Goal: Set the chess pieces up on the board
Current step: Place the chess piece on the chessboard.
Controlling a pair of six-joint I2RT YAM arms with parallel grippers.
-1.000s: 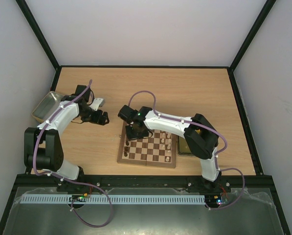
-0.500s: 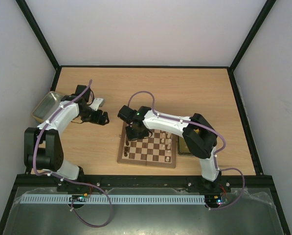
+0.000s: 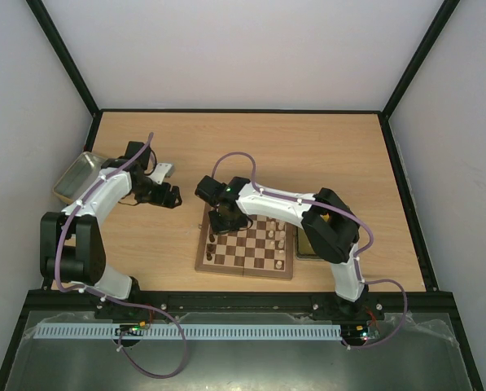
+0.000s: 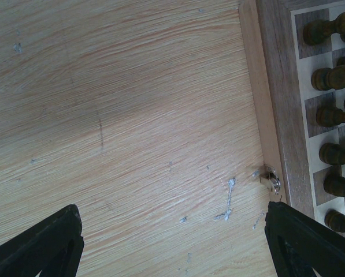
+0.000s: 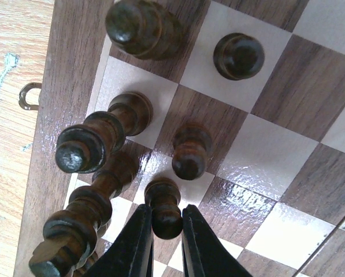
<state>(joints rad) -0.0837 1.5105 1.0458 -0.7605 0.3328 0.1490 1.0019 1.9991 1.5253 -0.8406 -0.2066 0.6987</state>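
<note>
Overhead, little has changed in the last second. The right arm's elbow has drifted slightly left, while the right gripper (image 3: 224, 221) stays low over the far-left corner of the board (image 3: 244, 265). The board lies near the table's front edge, with chess pieces (image 3: 273, 239) standing on its left and right ranks. The left gripper (image 3: 171, 196) hovers where it was, over bare table (image 3: 324, 155) left of the board. The grey tray (image 3: 76, 175) sits at the far left.

From the left wrist we see its two fingers (image 4: 42, 245) spread wide with nothing between them. The board's border (image 4: 270, 86) with a small metal latch (image 4: 271, 180) runs along the right, lined with dark pieces (image 4: 334, 78).

From the right wrist, the two black fingers (image 5: 137, 242) press against either side of a dark pawn (image 5: 160, 199), clamped on its head. It stands among other dark pieces near the board's edge. Whether its base still touches the square we cannot tell.
</note>
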